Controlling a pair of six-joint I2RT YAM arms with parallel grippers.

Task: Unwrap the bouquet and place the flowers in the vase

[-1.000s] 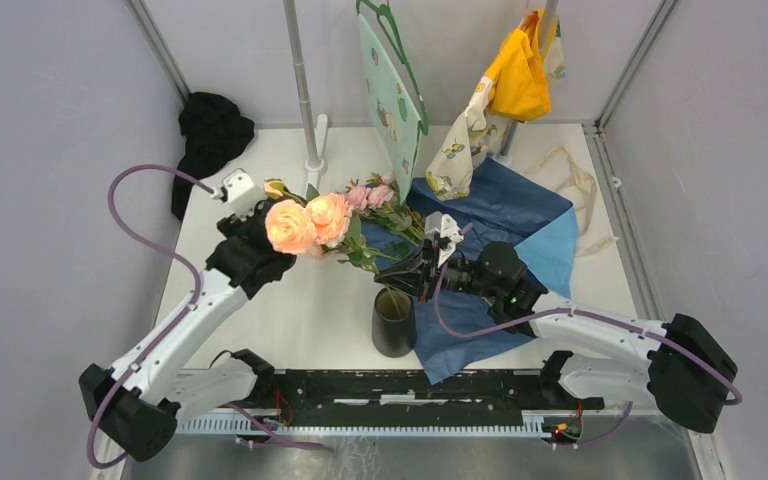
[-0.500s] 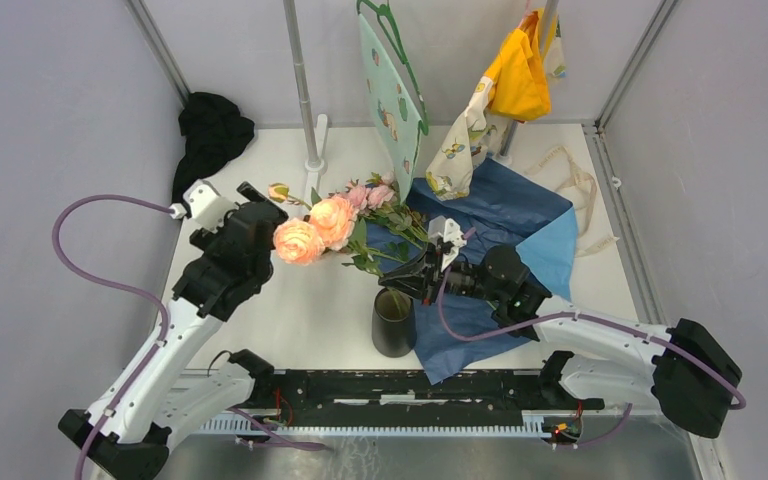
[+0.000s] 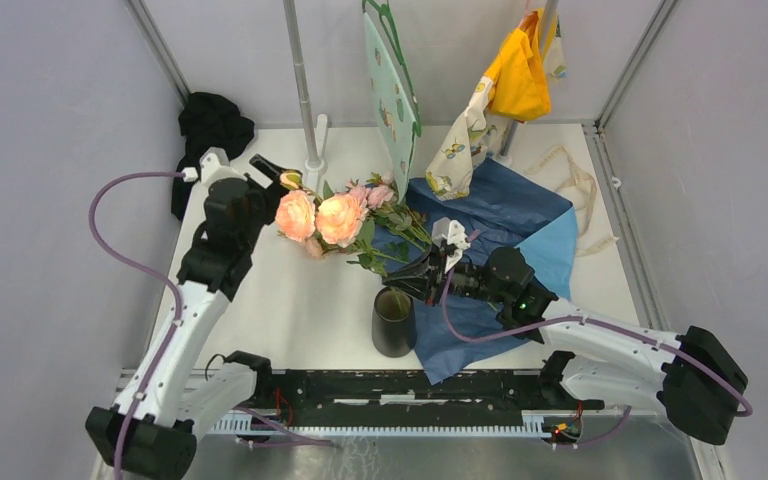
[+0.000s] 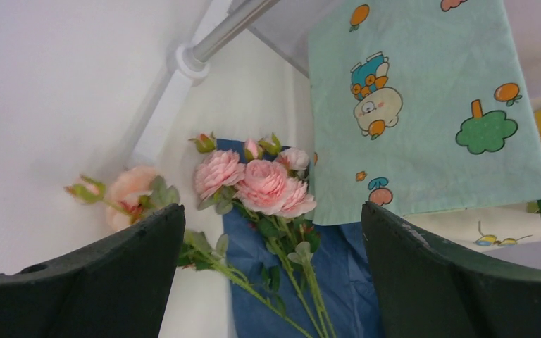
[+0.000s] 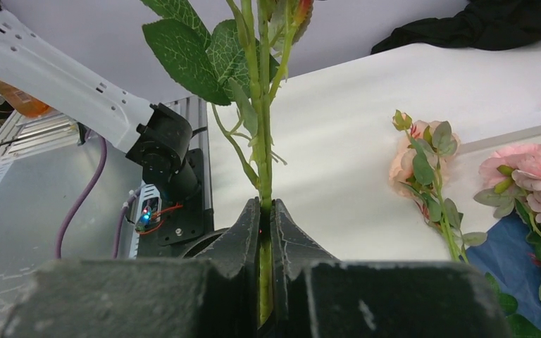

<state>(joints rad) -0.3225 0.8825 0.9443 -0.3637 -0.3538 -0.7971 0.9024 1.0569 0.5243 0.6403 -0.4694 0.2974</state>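
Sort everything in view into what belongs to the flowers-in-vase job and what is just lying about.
Job in hand:
flowers, loose
stem, pinched in the right claw
vase
blue wrapping paper, opened out
left claw, open

Lying about:
black cloth heap
green patterned cloth, hanging
yellow cloth, hanging

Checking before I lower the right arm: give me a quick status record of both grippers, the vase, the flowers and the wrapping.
left fingers: wide open, empty
right fingers: closed on a green stem, over the vase
vase: upright, beside the blue paper
loose roses: lying on table and paper
blue paper: unwrapped, spread out
stem end in vase: cannot tell
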